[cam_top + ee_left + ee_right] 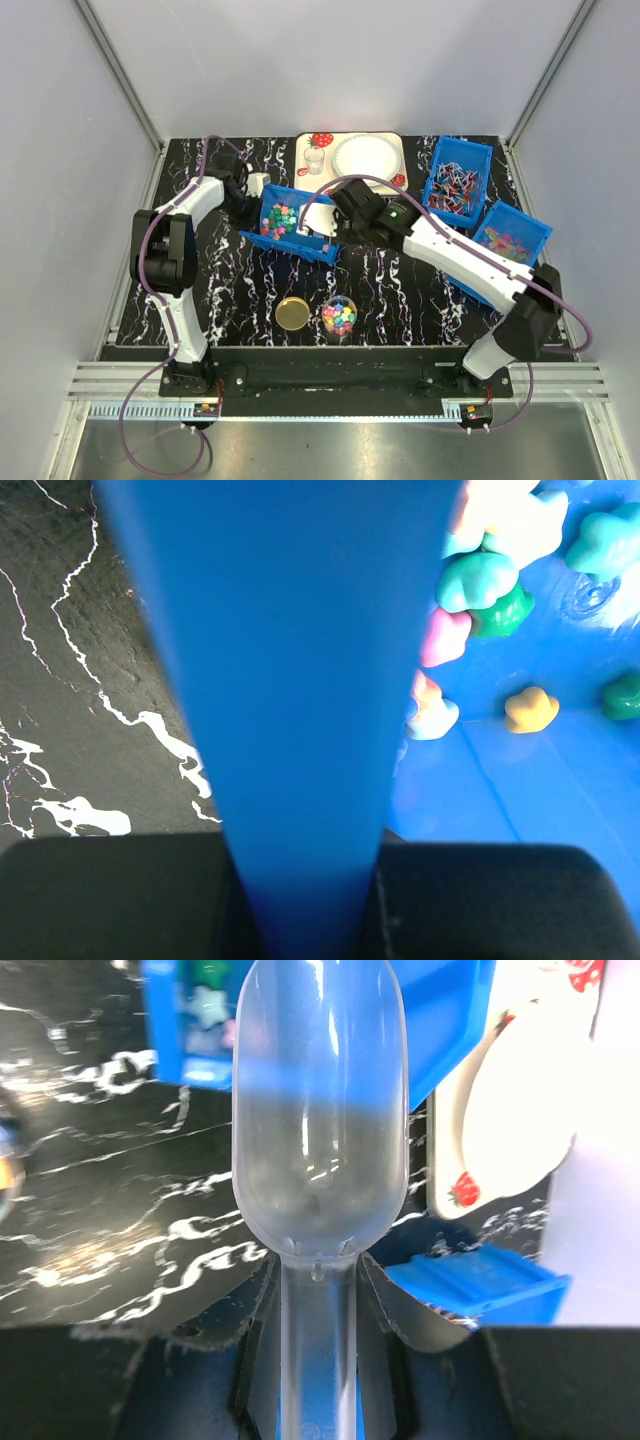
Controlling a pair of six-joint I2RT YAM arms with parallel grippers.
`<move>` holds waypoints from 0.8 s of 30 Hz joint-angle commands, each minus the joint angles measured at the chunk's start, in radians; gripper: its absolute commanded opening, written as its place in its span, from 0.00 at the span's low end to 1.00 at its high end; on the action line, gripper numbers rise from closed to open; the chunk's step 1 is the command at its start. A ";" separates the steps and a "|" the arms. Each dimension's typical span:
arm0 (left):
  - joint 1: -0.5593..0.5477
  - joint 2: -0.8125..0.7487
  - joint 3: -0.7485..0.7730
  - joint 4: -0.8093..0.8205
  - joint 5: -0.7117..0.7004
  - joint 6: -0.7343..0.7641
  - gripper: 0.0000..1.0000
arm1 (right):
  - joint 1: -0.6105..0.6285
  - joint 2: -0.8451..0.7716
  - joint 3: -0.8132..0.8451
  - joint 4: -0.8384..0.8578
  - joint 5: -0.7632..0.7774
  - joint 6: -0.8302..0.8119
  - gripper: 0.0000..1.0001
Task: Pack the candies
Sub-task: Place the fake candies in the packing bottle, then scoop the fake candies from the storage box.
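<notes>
Right up against the left wrist lens, the blue wall of the candy bin (300, 680) is filling the middle of the view. The left gripper (305, 900) is pinching it, fingers nearly closed, one pad on each face of the wall. Inside the bin, candies (480, 585) are lying loose on the floor: teal, green, pink, orange and white chunky pieces.

In the right wrist view, the right gripper (317, 1360) is clamping the handle of a clear plastic scoop (320, 1130), with the jaws closed snug on the stem. The scoop bowl is pointing toward the candy bin's right end and is showing no candy inside. From the top view the bowl is sitting at that right end of the bin - cannot tell whether it is inside or just over the rim.

The left gripper is holding the bin at its left wall, the right gripper the scoop.

On the near side of the candy bin, below its right end, a jar (339, 316) is standing open on the table (400, 290) with mixed-colour candies in it - so candies are sitting in both bin and jar. A gold lid (293, 313) is lying flat on the near side of the bin too, below its middle.

Just beyond the bin's far side, a tray (400, 150) is carrying a white plate (365, 158) and a small cup (316, 160).

Well off the bin's right end, a stick-sweet bin (458, 180) is sitting, and a pastel-sweet bin (512, 238) further right again.
</notes>
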 commanded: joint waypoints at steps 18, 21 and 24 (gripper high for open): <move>-0.015 0.053 -0.007 0.025 0.017 0.005 0.00 | 0.040 0.400 0.408 -0.205 0.285 -0.487 0.00; -0.015 0.056 -0.005 0.027 0.017 0.006 0.00 | 0.061 0.431 0.415 -0.216 0.305 -0.512 0.00; -0.015 0.059 -0.005 0.027 0.020 0.005 0.00 | 0.078 0.469 0.432 -0.228 0.328 -0.529 0.00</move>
